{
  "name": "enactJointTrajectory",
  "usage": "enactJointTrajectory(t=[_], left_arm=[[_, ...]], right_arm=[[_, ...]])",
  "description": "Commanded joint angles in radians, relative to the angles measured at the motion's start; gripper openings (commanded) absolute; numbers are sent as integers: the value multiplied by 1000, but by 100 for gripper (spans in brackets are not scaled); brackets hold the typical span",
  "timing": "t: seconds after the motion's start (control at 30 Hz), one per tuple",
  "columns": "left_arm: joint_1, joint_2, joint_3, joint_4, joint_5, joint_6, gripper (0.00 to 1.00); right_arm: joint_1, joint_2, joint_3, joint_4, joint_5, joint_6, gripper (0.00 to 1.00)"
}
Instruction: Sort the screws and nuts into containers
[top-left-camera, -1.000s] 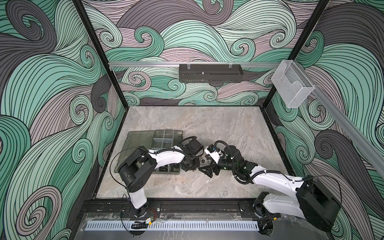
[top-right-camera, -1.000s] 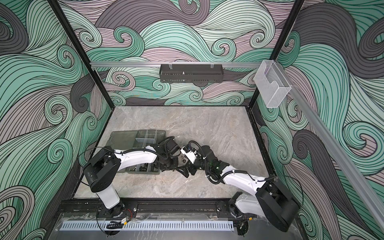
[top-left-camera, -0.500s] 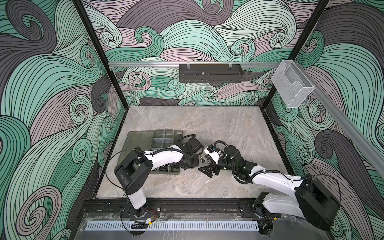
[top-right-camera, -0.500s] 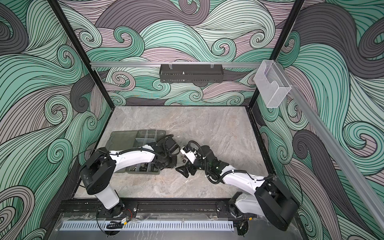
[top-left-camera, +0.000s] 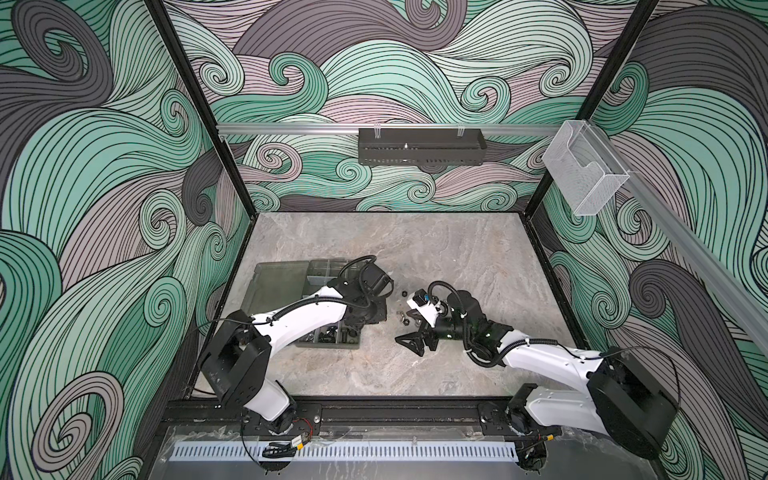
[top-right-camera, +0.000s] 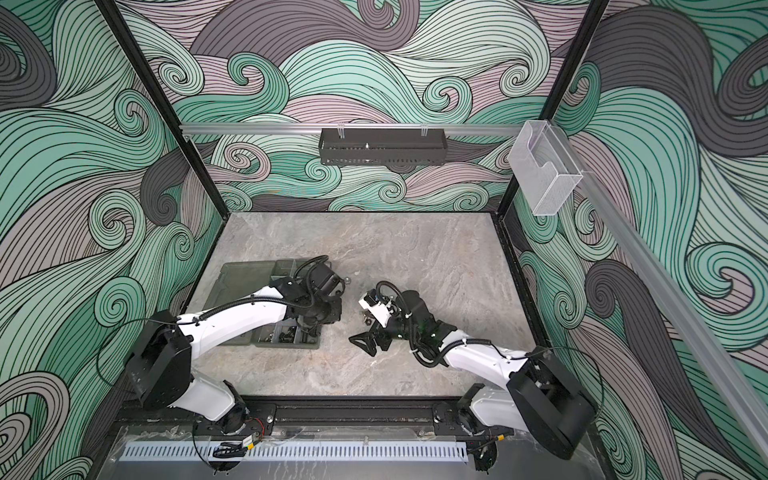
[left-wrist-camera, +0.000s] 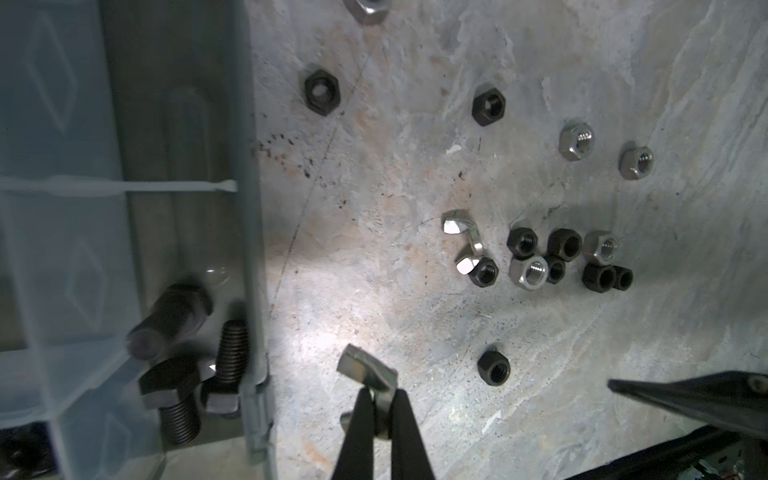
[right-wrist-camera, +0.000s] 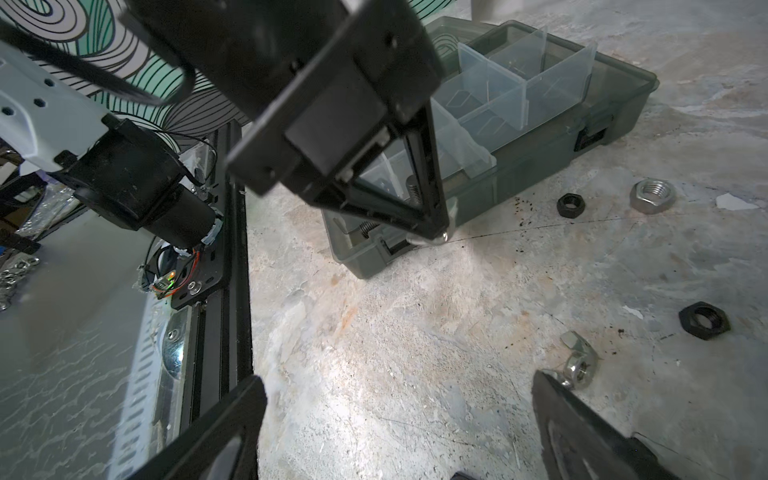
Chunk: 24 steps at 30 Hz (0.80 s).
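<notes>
Nearest the table's (top-left-camera: 374, 374) front edge, my right gripper (top-left-camera: 415, 343) hangs low with its jaws spread wide and nothing between them, a loose wing nut (right-wrist-camera: 577, 363) lying just beside one finger. A little further in, my left gripper (left-wrist-camera: 380, 395) is pinching a silver wing nut (left-wrist-camera: 365, 368) just outside the organizer (left-wrist-camera: 249, 208), by its front right corner compartment where black screws (left-wrist-camera: 178, 324) lie. Beyond that, the loose nuts (left-wrist-camera: 561, 257), black and silver, sit scattered on the table towards its middle.

Teal swirl-patterned walls (top-left-camera: 374, 83); grey marbled stone floor (top-left-camera: 415, 245).
</notes>
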<state>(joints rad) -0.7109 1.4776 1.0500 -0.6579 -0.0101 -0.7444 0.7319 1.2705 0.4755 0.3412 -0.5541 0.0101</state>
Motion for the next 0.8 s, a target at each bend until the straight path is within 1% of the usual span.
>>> enactJointTrajectory(t=[0.0,0.1,0.2,0.33,0.43,0.5,0.6,0.77], left_arm=[[61,-77,-20,-106,-46,43,2],[122,-144,-73,-149,-60,51,2],[161,-232,-120,-192,-90,50,2],[193,-340,-174,-243,-194,35,2],[231,-408,-209,-257,-234,25,2],[270,-421,-223,-279,-239,32,2],[313,-404,-240,-296,-211,53,3],[367,-371,-284,-217,-185,82,3]], right_arm=[[13,14,31,39,-60,-33,99],[40,13,25,60,-64,-46,99],[63,36,30,83,-58,-50,99],[80,63,54,83,-63,-53,99],[83,75,61,80,-63,-54,99],[83,80,64,79,-60,-58,99],[83,92,67,80,-52,-58,99],[83,81,67,73,-49,-63,99]])
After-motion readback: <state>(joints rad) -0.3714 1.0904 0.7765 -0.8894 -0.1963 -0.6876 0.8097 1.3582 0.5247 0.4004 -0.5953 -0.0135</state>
